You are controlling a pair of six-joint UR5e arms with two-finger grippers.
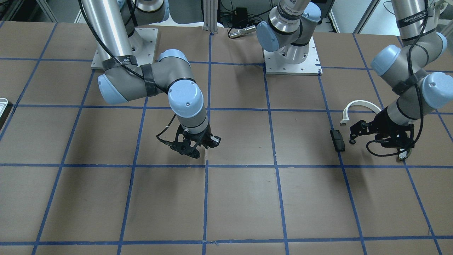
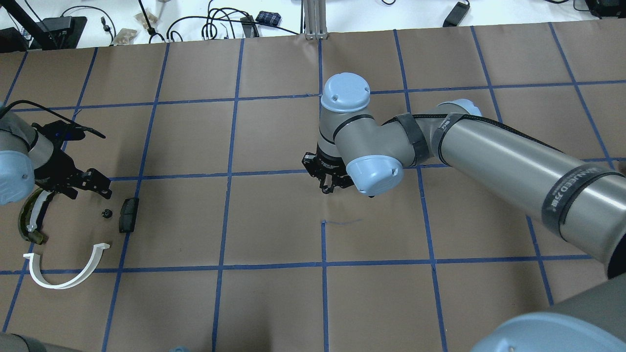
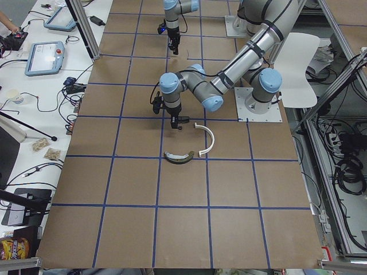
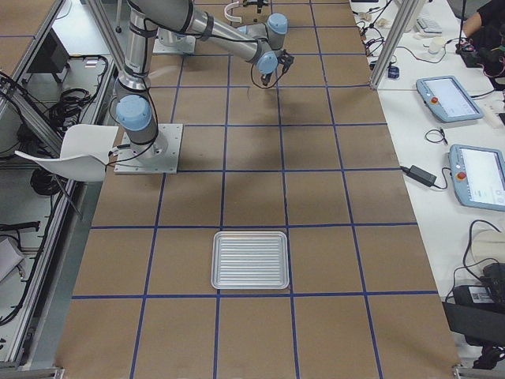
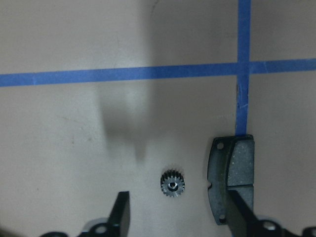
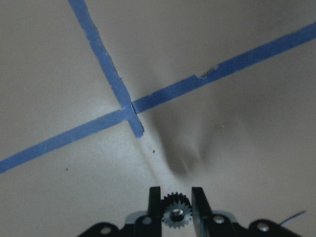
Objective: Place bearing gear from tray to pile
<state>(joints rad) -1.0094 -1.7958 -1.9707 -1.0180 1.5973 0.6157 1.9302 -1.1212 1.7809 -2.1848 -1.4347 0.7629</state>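
– Bearing gear [image 6: 176,216], where do you have it?
– Pinched between the two fingers of my right gripper [image 2: 329,187], with teeth showing on both sides in the right wrist view. That gripper hangs near the middle of the table [image 2: 274,122], just off a blue tape crossing [image 6: 131,111].
– And the tray?
– In the exterior right view the tray [image 4: 250,234] sits at 6 o'clock of the frame, well apart from the gripper. I make out no part on its ribbed floor.
– Which step is this?
– I'd call it the carry: pick done, drop not yet done. In the overhead view the pile [image 2: 128,215] lies at 9 o'clock from the right gripper. It has a white half-ring arc [image 1: 361,103], an olive curved shoe [image 3: 179,157], a black pad [image 5: 231,180] and a second gear [image 5: 172,185]. That gear lies loose on the paper with the pad at its 3 o'clock, near but apart.
– Left arm?
– My left gripper [image 5: 178,217] hovers over that second gear with its jaws wide apart, gripping nothing.
– Next move?
– My guess: release the gear almost at once, here near the middle of the table.
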